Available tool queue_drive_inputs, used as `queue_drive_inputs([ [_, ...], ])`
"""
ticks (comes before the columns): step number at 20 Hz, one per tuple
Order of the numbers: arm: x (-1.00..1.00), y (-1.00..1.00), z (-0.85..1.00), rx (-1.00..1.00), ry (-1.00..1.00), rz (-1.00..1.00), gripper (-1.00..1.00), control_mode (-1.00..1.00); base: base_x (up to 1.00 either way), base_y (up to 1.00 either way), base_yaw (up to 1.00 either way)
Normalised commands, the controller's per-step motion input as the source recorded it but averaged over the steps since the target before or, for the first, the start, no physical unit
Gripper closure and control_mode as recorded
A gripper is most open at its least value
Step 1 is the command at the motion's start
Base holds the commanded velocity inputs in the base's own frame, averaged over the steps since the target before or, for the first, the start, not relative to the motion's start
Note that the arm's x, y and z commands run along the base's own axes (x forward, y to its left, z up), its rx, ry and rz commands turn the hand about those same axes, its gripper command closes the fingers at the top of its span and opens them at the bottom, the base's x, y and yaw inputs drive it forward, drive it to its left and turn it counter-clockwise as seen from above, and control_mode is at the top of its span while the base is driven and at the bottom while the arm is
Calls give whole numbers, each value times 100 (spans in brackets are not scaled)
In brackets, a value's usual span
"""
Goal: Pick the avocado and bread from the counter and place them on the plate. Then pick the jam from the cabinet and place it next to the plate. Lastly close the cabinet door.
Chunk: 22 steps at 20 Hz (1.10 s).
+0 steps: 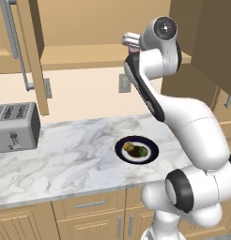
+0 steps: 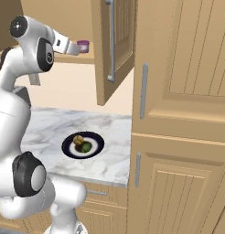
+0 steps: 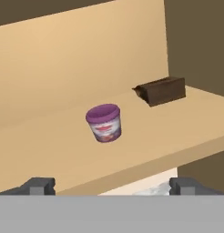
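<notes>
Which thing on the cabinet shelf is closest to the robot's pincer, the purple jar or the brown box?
The jam jar. It stands near the shelf's front edge, facing the open pincer, while the dark brown box lies farther back and off to one side.

toaster (image 1: pixel 14 126) cut off by the left base view's left edge.

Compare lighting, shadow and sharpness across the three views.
Left base view: even light, soft shadow beneath the navy round plate. Right base view: flat light, no glare. Hand view: purple-pink jam jar and dark brown box sharp, tilted frame, shaded cabinet side.
</notes>
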Motion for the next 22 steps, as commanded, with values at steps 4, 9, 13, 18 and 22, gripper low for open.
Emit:
queue_drive_inputs([
  [4,40,-9,0,-1,0,8,-100,-100,0,0,0],
  [9,38,-3,0,-3,0,7,-100,-100,0,0,0],
  [13,35,-3,0,-8,0,8,-100,-100,0,0,0],
  [18,37,-3,0,-12,0,7,-100,-100,0,0,0],
  [22,21,-4,-4,-14,5,5,-100,-100,0,0,0],
])
